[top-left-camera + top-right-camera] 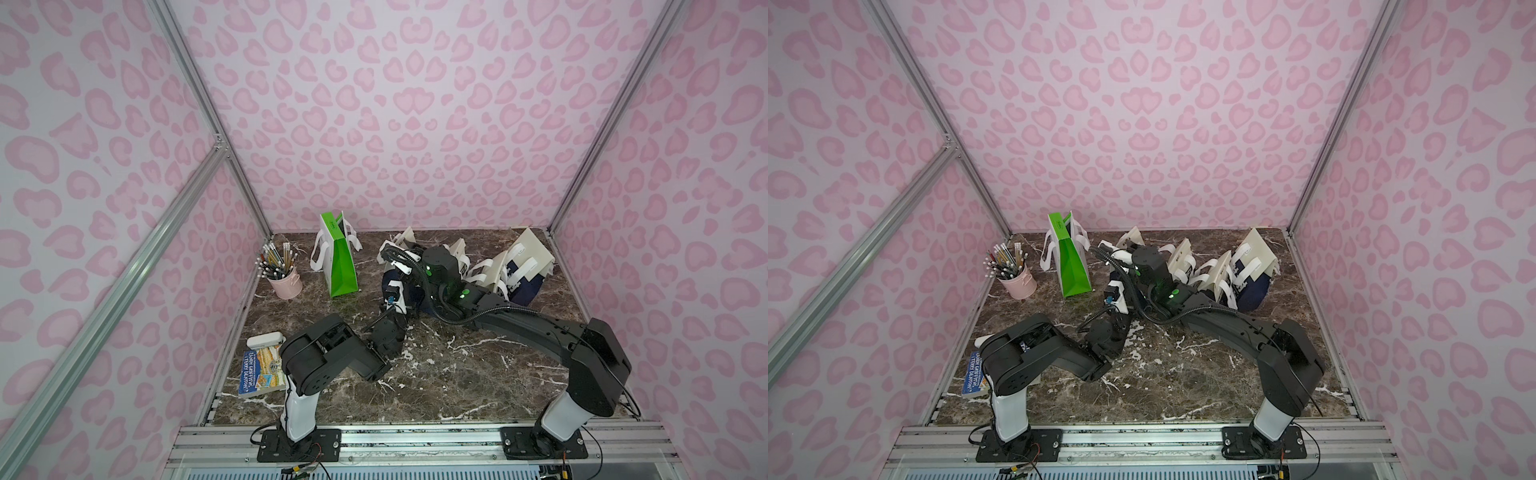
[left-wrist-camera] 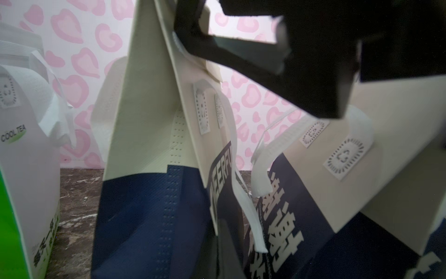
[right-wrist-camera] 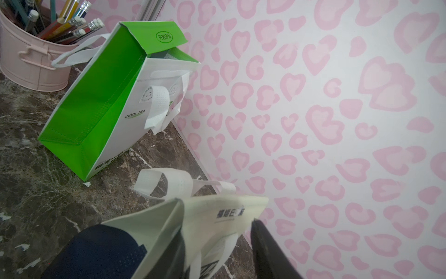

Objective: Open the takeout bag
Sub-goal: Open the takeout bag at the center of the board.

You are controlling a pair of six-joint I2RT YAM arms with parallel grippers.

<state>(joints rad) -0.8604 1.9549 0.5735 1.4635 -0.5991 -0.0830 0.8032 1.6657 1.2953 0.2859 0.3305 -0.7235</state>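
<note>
- At the far left front of the marble table point(image 1: 457, 374) we see a book point(image 1: 262, 370) lying flat, with a small white case point(image 1: 264, 340) on its rear end.
- Behind it, near the left wall, stands a pink bucket point(image 1: 286, 284) full of pencils point(image 1: 274, 257).
- Just right of the bucket a green-and-white bag point(image 1: 340, 266) stands upright by the rear wall. Its green top flap is raised, its white handles hang loose, and "COOL TEA" is printed on the white face.
- Next comes the left gripper point(image 1: 395, 286), low at the front of the takeout bag. We read it as clenched tight, but we cannot tell whether any fabric is caught in it.
- The takeout bag point(image 2: 149, 205), navy below and cream above, stands at the middle rear of the table, right of the green bag and mostly hidden under both arms in both top views.
- The right gripper point(image 2: 237, 30) is at the bag's cream top edge. Its jaws stand apart, with the wall showing through the gap, and one finger lies against the cream panel while the other stays clear of it.
- Further right, more navy-and-cream bags point(image 1: 528, 257) lean in a row toward the right rear corner.
</note>
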